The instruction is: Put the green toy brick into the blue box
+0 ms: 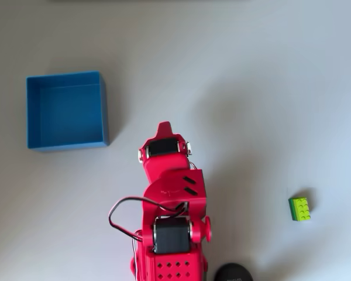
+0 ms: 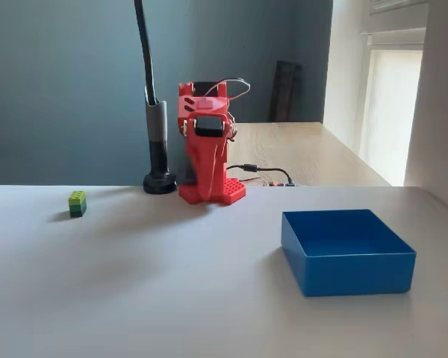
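Nothing of the task appears done from where things lie. The red plastic two-finger claw (image 1: 164, 130) is folded in close over the arm's own body, its pointed tip showing in the overhead view just above the black motor block; whether the jaws stand apart or together cannot be told from either camera, and nothing is seen held in them. The red printed arm (image 2: 207, 149) sits tucked upright on its perforated base, in what looks like a rest posture, with a black-and-red cable looping off its side.

Moving outward, the square bright-blue box with low thin walls (image 1: 67, 110) stands to the upper left of the claw in the overhead view, apart from it, and its flat bottom is bare. In the fixed view the same box (image 2: 347, 252) sits toward the front right of the pale table (image 2: 172, 283).

The small lime-green plastic studded brick (image 1: 300, 208) lies on the table on the opposite side of the arm, well apart from both claw and box, studs upward. The fixed view shows it (image 2: 77, 203) at the left, near the round black foot of a lamp pole (image 2: 159, 182).

Remaining, by my judgement: reach to the brick, grasp, carry across the arm's front, release over the box.
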